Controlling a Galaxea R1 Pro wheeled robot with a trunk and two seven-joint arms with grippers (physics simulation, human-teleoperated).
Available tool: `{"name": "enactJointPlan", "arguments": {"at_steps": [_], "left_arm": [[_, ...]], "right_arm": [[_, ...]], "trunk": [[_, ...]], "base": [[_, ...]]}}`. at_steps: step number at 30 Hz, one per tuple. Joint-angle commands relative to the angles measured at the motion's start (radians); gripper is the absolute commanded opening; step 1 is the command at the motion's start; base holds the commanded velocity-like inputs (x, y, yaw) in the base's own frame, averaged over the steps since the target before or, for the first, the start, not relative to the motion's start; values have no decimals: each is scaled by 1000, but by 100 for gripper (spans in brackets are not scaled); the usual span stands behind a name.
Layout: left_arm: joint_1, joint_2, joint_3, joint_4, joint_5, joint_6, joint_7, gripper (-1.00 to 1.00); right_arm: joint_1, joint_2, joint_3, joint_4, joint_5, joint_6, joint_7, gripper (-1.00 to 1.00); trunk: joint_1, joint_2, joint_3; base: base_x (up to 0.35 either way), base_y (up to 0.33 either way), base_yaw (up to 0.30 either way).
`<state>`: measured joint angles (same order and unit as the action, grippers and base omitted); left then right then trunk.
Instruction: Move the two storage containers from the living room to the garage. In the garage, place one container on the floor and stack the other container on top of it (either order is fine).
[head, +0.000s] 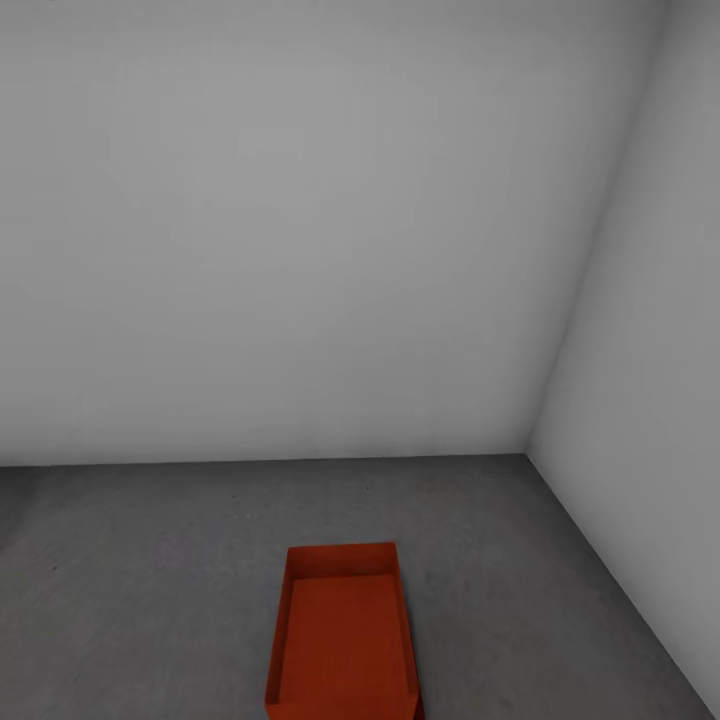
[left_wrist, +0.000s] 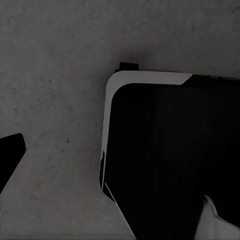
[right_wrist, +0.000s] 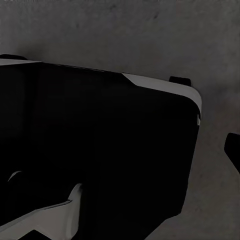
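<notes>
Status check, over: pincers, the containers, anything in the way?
Pincers: state cannot be told. Two stacked orange-red containers on the grey concrete floor, near the white-wall corner. Nothing blocking.

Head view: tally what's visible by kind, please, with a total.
Orange-red storage containers: 2
White walls: 2, meeting at a corner
Grey concrete floor: 1
Total: 5

My storage containers (head: 342, 632) cut off at the head view's lower edge, near rim just in view, my own dark base (left_wrist: 170, 160) running off both wrist views, one black finger (left_wrist: 9, 157) clipped at the frame edge
</notes>
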<state>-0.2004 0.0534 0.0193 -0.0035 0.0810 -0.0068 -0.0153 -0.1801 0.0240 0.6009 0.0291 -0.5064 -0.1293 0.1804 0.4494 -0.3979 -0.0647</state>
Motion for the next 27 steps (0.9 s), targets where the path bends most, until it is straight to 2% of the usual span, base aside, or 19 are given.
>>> {"name": "enactJointPlan", "arguments": {"at_steps": [1, 27], "left_arm": [[0, 0, 1, 0, 8, -1, -2, 100], [1, 1, 1, 0, 2, -2, -2, 100]], "right_arm": [[-2, 1, 8, 3, -11, -5, 5, 100], [-1, 1, 8, 3, -12, -5, 5, 100]], "trunk": [[1, -2, -2], [1, -2, 30]], "base": [[0, 0, 0], [0, 0, 0]]}}
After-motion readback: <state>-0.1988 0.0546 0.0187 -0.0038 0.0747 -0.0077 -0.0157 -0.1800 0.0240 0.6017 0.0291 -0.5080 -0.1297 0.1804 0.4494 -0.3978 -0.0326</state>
